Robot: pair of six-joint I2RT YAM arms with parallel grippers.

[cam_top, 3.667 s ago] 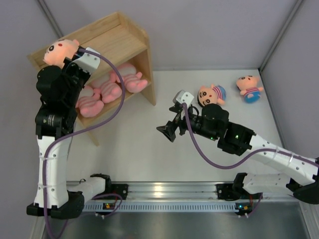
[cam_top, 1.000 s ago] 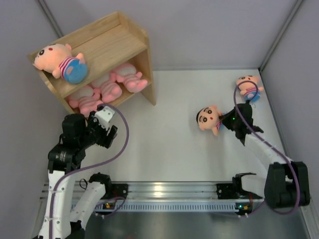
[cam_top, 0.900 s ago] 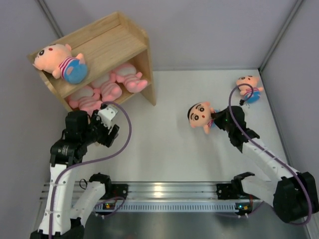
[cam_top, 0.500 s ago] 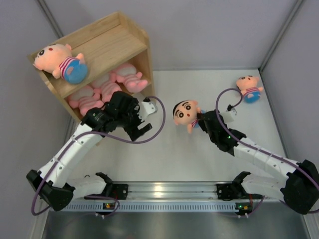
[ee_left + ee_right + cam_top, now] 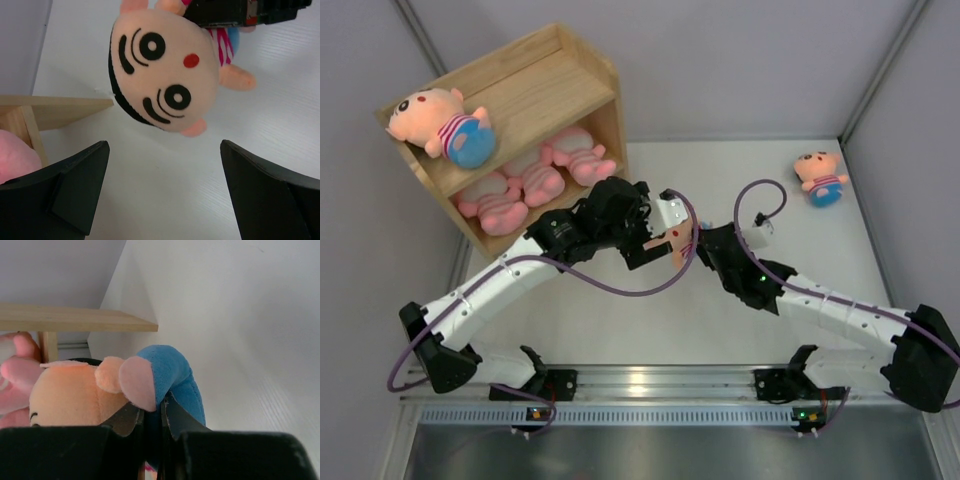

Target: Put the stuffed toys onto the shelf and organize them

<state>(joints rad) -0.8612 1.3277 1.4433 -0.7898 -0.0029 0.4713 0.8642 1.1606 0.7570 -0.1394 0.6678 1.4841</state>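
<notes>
Right gripper [image 5: 152, 411]: jaws closed on the blue bottom of a peach-headed doll [image 5: 165, 90], pinching the plush between both fingers. The doll is held off the table [image 5: 705, 165], mid-scene, just right of the shelf's right end.

Top view: this doll is almost wholly hidden under the two meeting wrists. Only a scrap of peach and stripe shows between them.

Left wrist view: the doll's face is seen upside down, with dark hair along one edge and the striped shirt and a blue patch behind it. Its legs are cut off by the black right gripper at the top edge.

Left gripper [image 5: 164, 156]: jaws wide open, one finger on each side below the doll's head, not touching it. How far the head is from the fingers cannot be judged.

Shelf [image 5: 555, 82]: far left, set at an angle.
- Top tier: a second doll [image 5: 438, 122] lies on its side at the left end.
- Lower tier: three pink striped animals [image 5: 535, 182] lie in a row, touching one another. Their far parts are hidden under the top board.
- Both wrist views catch only a corner of the shelf and a bit of pink.

A third doll [image 5: 820, 177] lies alone on the table at the far right, near the wall, well apart from both arms. Its face is too small to read.
</notes>
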